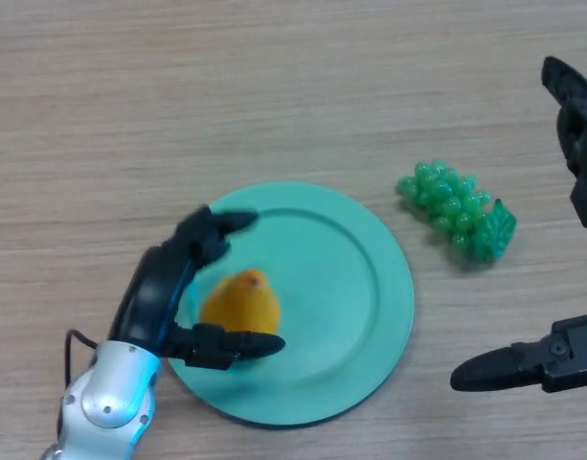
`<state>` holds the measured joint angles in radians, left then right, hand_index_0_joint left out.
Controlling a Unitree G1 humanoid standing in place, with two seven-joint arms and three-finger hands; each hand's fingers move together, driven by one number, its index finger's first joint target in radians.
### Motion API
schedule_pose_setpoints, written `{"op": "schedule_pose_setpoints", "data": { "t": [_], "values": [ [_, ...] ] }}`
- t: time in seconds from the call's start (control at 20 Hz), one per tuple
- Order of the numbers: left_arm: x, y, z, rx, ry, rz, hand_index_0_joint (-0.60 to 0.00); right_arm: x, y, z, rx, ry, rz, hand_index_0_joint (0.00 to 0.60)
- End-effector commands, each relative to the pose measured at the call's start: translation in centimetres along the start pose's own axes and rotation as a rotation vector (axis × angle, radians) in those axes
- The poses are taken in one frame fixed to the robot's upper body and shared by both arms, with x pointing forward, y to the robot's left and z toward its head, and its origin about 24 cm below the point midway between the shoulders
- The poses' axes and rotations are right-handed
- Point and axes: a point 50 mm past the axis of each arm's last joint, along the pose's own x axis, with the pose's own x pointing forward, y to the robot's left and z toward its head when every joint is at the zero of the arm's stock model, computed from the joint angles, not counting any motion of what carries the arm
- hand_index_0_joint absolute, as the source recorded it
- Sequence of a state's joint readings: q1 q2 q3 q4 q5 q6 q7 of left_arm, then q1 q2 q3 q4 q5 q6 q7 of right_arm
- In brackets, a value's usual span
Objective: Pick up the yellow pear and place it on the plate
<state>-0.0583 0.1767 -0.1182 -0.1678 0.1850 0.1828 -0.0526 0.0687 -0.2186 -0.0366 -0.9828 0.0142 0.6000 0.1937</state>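
Pear (241, 301) already sits on the left part of the green plate (370, 287), low in the frame. Your left hand (164, 292) brackets it with loosened, spread fingers, seemingly released; you only need to withdraw. Your right hand (561, 359) idles open at the right edge.

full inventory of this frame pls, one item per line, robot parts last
pear: 1, yellow-orange, on the left part of the plate, between the left robot hand's thumb and fingers
plate: 1, teal green, round, on the table at centre
grapes: 1 bunch, green, on the table right of the plate, apart from it
table: 1, light wood grain, under everything
left robot hand: 1, black, over the plate's left edge, fingers spread around the pear
right robot hand: 1, black, at the right edge, off the plate, fingers straight, holding nothing
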Motion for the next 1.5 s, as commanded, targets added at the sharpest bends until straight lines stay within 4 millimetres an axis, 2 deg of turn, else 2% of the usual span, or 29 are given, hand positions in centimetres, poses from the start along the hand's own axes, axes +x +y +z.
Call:
{"op": "schedule_pose_setpoints", "data": {
  "t": [0.05,0.2,0.45,0.55,0.65,0.9,1.15,1.5],
  "values": [
    [-1.0,2.8,3.8,-0.025,-0.162,0.076,0.0,0.1,0.1,2.5,-0.039,-0.182,0.006,0.0],
    [-2.2,4.7,5.6,-0.11,-0.207,0.08,0.0,0.6,0.4,2.3,-0.007,-0.18,0.045,0.0],
    [-5.9,9.0,9.7,-0.204,-0.397,0.09,0.0,1.4,0.7,1.8,0.022,-0.172,0.09,0.0],
    [-6.9,10.9,10.5,-0.233,-0.424,0.122,0.0,1.9,0.6,1.9,0.011,-0.188,0.087,0.0],
    [-7.2,12.0,10.7,-0.196,-0.456,0.192,0.0,2.2,0.9,1.6,-0.014,-0.202,0.119,0.0],
    [-6.8,10.8,10.6,-0.152,-0.465,0.202,0.0,2.4,1.6,1.3,-0.02,-0.194,0.158,0.0],
    [-7.1,11.0,11.0,-0.115,-0.507,0.23,0.0,2.7,2.4,0.8,-0.033,-0.171,0.186,0.0],
    [-7.4,11.0,10.7,-0.099,-0.487,0.227,0.0,2.4,3.0,1.3,-0.03,-0.169,0.218,0.0]
  ]
}}
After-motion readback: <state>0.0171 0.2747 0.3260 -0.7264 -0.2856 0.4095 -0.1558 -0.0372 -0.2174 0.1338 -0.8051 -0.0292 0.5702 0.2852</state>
